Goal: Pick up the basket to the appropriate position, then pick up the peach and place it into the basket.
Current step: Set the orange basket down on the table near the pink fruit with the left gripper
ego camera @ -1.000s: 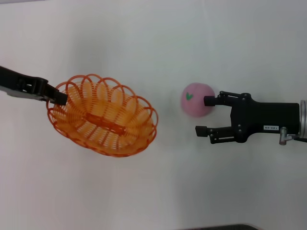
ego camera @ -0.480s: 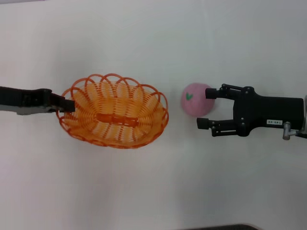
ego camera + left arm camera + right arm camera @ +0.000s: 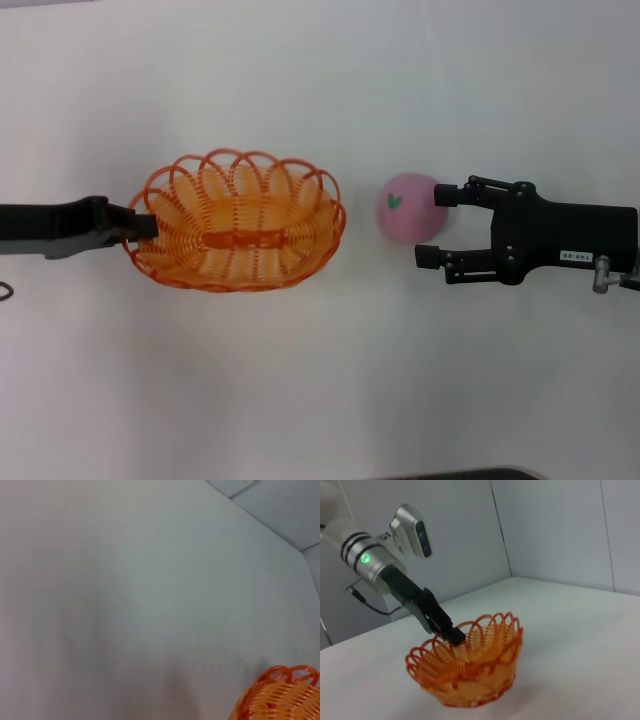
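Head view: my left pincer (image 3: 143, 226) clamps the basket (image 3: 240, 232) rim at 9 o'clock; right pincer (image 3: 436, 224), apart, may nudge the peach (image 3: 410, 207) away.

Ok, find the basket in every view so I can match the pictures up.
Head view: the basket is left of centre just above the table, with the left gripper at its rim.
Left wrist view: only an edge of its scalloped rim shows, in the lower right corner.
Right wrist view: low in the middle, the left gripper clamped on its rim.
Shared landmark: the scalloped orange rim.
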Controlling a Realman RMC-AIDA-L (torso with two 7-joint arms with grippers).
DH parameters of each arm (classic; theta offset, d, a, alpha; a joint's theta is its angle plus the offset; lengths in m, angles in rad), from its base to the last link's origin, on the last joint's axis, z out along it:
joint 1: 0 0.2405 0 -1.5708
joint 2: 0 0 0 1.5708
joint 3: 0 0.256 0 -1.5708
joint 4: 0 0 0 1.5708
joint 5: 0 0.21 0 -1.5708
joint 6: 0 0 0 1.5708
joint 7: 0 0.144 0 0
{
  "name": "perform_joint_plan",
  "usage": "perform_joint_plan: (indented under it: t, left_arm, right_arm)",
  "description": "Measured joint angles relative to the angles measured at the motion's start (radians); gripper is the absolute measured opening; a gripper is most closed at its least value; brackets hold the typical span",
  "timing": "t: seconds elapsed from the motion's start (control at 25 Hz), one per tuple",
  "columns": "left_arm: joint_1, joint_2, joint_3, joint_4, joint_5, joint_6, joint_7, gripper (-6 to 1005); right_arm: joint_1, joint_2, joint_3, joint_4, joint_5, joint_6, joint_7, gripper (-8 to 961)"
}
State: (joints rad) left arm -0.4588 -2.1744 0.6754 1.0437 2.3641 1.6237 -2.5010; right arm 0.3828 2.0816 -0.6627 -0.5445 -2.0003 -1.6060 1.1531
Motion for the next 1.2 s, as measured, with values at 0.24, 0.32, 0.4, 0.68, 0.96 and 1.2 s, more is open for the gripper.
perform_joint_plan:
  t: [0.24, 0.32, 0.4, 0.68, 0.96, 1.2]
  left_arm:
    - [0.067, -0.001, 0.137, -0.012, -0.075, -0.137, -0.016, 59]
    - [0.082, -0.001, 0.166, -0.016, -0.094, -0.175, -0.017, 59]
    - [0.095, -0.001, 0.187, -0.02, -0.109, -0.2, -0.017, 58]
    - [0.123, -0.001, 0.253, -0.015, -0.122, -0.261, -0.02, 60]
    - [0.141, -0.001, 0.315, 0.044, -0.116, -0.285, -0.055, 60]
    - [0.154, -0.001, 0.358, 0.075, -0.111, -0.306, -0.098, 59]
  right_arm:
    - [-0.004, 0.0, 0.001, 0.0, -0.001, 0.001, -0.001, 942]
    - [-0.004, 0.0, 0.002, 0.0, -0.001, 0.001, -0.001, 942]
    - [-0.004, 0.0, 0.002, 0.0, -0.002, 0.002, -0.001, 942]
    - [-0.004, 0.001, 0.002, 0.0, -0.003, 0.003, -0.007, 941]
    - [0.0, -0.002, 0.002, 0.0, -0.006, 0.003, -0.003, 941]
    - [0.001, -0.003, 0.002, 0.0, -0.006, 0.003, -0.007, 941]
